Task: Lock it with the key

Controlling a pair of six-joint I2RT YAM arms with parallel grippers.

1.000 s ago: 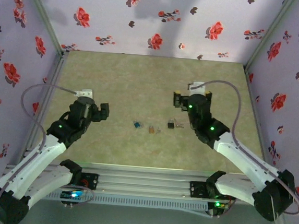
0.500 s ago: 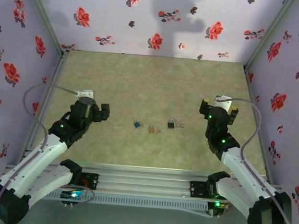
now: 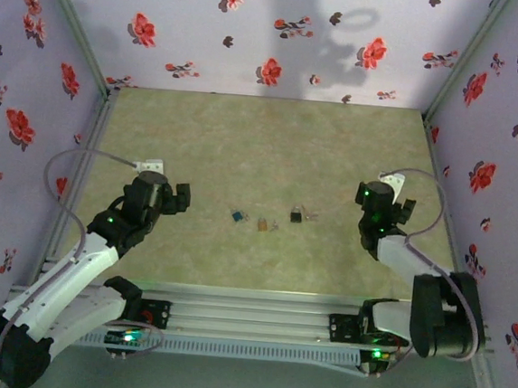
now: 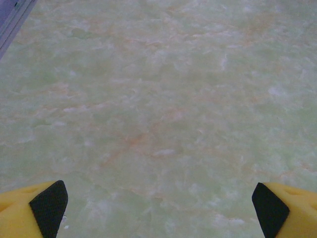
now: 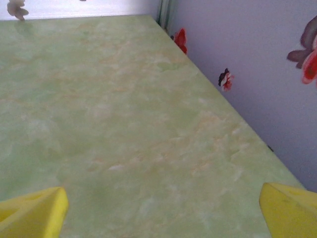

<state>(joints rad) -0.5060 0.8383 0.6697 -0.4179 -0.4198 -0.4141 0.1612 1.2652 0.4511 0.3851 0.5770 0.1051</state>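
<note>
Left claw spread wide, holding nothing, right claw likewise, padlock on table between the arms

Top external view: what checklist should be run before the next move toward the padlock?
1. Small black padlock lies free on the green marbled table: ok.
2. Key identified: tiny metallic bits lie beside the padlock, too small to make out: cannot tell.
3. Left gripper: fingers apart, nothing between: ok.
4. Right gripper: fingers apart, nothing between: ok.
5. A gripper above the padlock: not ok, both stand off to its sides.
</note>
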